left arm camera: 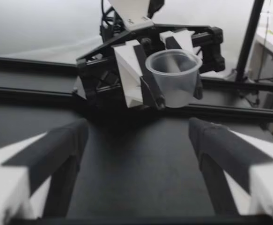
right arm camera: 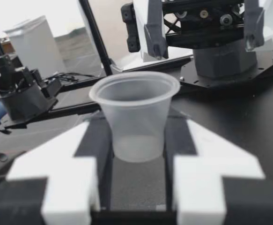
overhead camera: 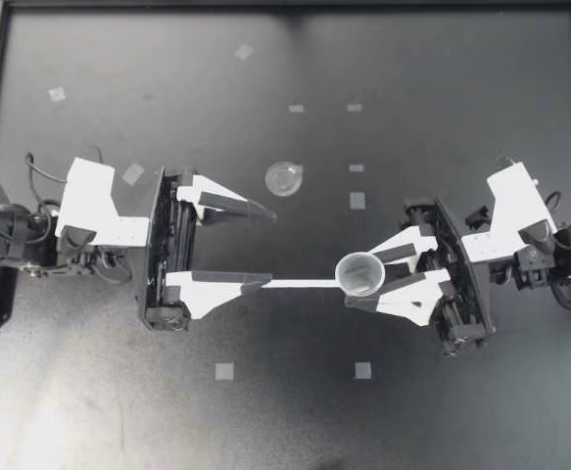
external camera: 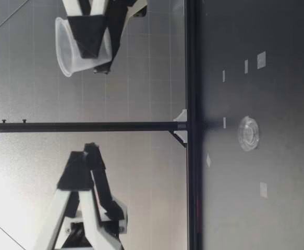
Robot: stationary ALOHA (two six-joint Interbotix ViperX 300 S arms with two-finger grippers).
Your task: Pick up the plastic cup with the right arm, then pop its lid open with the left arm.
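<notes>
Top view: my left gripper (overhead camera: 267, 247) stands spread wide. My right gripper (overhead camera: 361, 284) pinches a thin, translucent plastic cup (overhead camera: 359, 272), mouth upward. A clear round lid (overhead camera: 284, 178) lies flat on the dark table (overhead camera: 442, 98), near my left gripper. Low view: the cup hangs well above the table. Right wrist view: both fingers (right arm camera: 92, 140) press the cup's tapered sides.

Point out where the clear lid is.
Top view: the clear lid lies on the table near its middle, close to my open left jaws and apart from the plastic cup in my right jaws.
</notes>
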